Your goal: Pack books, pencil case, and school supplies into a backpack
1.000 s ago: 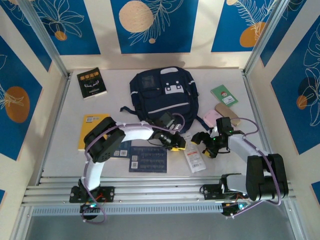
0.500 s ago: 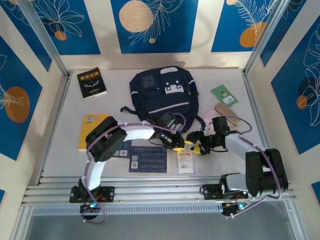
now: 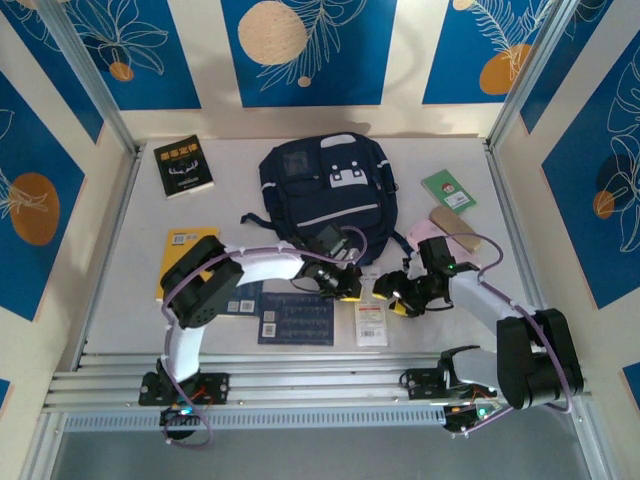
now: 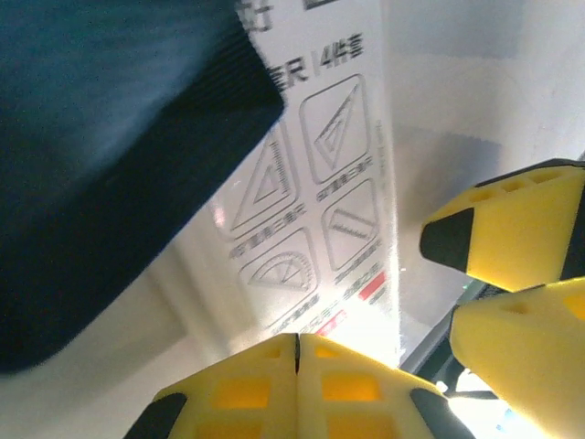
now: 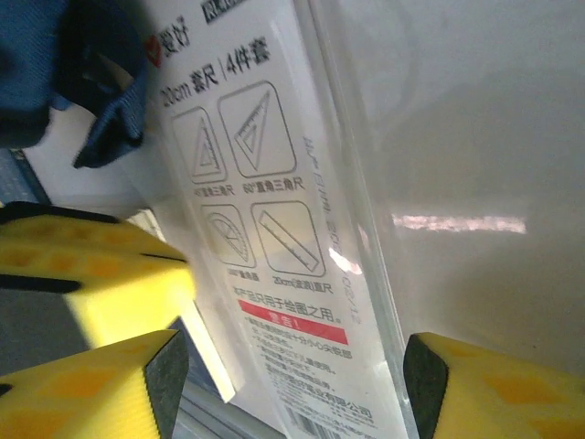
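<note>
My left hand (image 4: 297, 343) has just closed, fingers together at the end of the white packet (image 3: 370, 325) — pinched or not, I cannot tell. My right hand (image 5: 292, 366) has narrowed but stays apart, straddling it. The packet lies on the table (image 3: 140, 235) near the backpack (image 3: 325, 190) — 1 supply not yet packed.

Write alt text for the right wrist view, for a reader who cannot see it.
A flat white packet with red print and ruler diagrams lies on the white table, between the right gripper's open yellow fingers. The left gripper, shut, sits at the packet's left edge; navy backpack fabric shows top left.
</note>
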Robot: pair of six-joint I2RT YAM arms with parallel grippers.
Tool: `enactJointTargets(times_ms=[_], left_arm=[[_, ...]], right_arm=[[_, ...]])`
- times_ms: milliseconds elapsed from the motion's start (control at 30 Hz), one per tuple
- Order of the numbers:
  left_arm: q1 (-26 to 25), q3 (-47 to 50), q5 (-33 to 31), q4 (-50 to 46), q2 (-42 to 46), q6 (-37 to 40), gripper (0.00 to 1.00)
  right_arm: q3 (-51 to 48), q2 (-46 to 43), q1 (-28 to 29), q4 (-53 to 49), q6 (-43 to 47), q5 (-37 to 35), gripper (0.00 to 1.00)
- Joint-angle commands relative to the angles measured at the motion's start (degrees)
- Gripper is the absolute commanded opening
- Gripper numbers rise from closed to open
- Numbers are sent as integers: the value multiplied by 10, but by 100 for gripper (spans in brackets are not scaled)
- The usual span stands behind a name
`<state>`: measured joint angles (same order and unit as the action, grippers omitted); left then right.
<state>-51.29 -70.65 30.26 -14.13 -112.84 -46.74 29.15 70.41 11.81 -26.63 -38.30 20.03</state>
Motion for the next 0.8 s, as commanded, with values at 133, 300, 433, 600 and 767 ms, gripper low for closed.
enactJointTargets(times_ms=[133, 300, 433, 600, 767], left_arm=[[-2, 7, -67, -76, 16, 19, 0], [-1, -10, -82, -92, -9, 17, 0], [-2, -15, -82, -94, -24, 17, 0], [-2, -18, -71, -86, -37, 13, 0], [-2, -17, -65, -78, -42, 9, 0]], right_arm=[[19, 31, 24, -1, 0, -17, 66], [30, 54, 44, 14, -11, -16, 66], [29, 60, 45, 29, -21, 3, 65], [22, 56, 46, 57, -31, 41, 62], [10, 43, 43, 83, -46, 64, 54]])
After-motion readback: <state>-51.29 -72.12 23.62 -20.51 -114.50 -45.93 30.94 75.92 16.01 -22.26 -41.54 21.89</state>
